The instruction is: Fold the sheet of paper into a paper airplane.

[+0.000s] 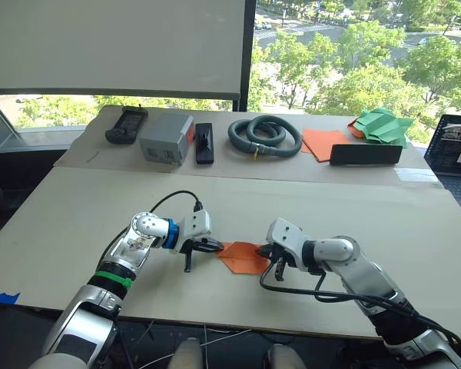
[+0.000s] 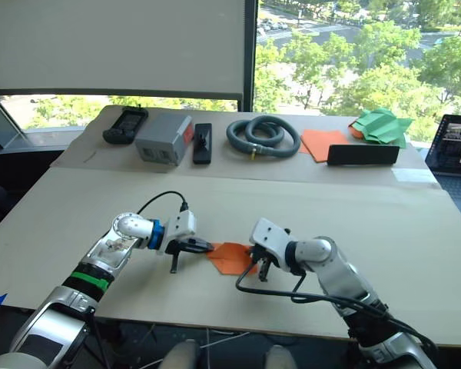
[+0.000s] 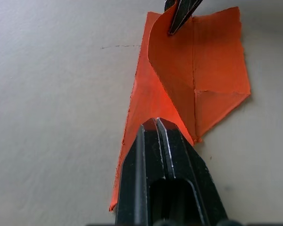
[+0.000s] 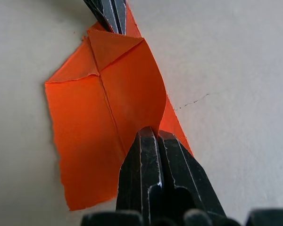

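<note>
My left pincer (image 1: 207,246), 2 ridged black fingers pressed together with no gap, pins one pointed end of the sheet of paper (image 1: 243,257) flat against the table (image 1: 307,207). My right pincer (image 1: 270,254), equally closed, grips the right end of the same sheet, where a flap curls upward between its fingertips. The table is a broad, matte, pale beige surface bearing a faint pencil dash beside the sheet. The sheet lies near the table's front edge, between my 2 arms: thin, bright orange paper, partly folded into an irregular wedge, with 1 long centre crease, diagonal folds meeting at a point, and slightly ragged edges. On the rear board lie a coiled grey hose (image 1: 265,136), a grey box (image 1: 166,139), a flat orange sheet (image 1: 323,143), green folded paper (image 1: 382,125) and a black handheld device (image 1: 127,125).
</note>
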Robot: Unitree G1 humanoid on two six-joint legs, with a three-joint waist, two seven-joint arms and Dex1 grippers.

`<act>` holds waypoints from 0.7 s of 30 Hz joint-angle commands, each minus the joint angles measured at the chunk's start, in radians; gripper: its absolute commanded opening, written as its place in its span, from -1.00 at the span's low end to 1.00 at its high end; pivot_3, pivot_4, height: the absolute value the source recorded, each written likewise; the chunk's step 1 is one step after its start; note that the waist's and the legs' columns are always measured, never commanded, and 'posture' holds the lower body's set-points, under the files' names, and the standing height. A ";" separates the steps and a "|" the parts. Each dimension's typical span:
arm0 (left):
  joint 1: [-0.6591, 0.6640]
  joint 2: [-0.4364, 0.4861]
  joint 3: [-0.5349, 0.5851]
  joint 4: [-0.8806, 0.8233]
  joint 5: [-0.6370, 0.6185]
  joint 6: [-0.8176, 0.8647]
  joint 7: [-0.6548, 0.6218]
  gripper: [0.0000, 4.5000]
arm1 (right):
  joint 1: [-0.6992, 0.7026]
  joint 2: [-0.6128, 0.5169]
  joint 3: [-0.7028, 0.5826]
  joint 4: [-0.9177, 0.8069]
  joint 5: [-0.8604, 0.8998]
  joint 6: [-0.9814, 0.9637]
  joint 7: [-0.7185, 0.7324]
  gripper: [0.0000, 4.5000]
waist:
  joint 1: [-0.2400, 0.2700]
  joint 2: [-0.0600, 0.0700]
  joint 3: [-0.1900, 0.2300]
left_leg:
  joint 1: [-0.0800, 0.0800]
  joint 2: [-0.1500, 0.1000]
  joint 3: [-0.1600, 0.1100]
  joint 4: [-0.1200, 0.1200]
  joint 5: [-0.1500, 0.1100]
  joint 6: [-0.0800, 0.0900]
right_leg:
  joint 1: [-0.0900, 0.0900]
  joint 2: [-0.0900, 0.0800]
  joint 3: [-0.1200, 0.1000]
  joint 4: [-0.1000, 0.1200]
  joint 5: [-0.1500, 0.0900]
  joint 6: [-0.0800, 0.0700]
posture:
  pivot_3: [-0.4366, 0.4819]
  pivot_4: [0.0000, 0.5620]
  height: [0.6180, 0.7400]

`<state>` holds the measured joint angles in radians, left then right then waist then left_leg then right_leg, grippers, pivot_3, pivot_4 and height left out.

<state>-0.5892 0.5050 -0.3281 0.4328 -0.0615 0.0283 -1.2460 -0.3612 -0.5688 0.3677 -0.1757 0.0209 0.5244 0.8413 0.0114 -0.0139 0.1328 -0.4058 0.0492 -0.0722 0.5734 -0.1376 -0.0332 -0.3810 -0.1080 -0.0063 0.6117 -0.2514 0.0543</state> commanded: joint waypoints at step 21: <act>0.034 -0.008 0.085 -0.255 -0.162 0.299 0.022 -1.00 | -0.017 0.012 0.020 0.034 -0.031 0.003 -0.009 -0.98 | -0.012 0.001 -0.001 | 0.001 0.000 0.000 0.000 0.000 0.000 | 0.000 0.000 0.000 0.001 0.000 0.000 | -0.05 -0.47 0.53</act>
<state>-0.5373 0.5013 -0.2462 0.1669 -0.2318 0.3392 -1.2356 -0.3788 -0.5540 0.3802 -0.1542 0.0120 0.5205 0.8385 -0.0001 -0.0128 0.1319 -0.4050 0.0493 -0.0724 0.5736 -0.1376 -0.0332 -0.3808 -0.1079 -0.0063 0.6127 -0.2512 0.0546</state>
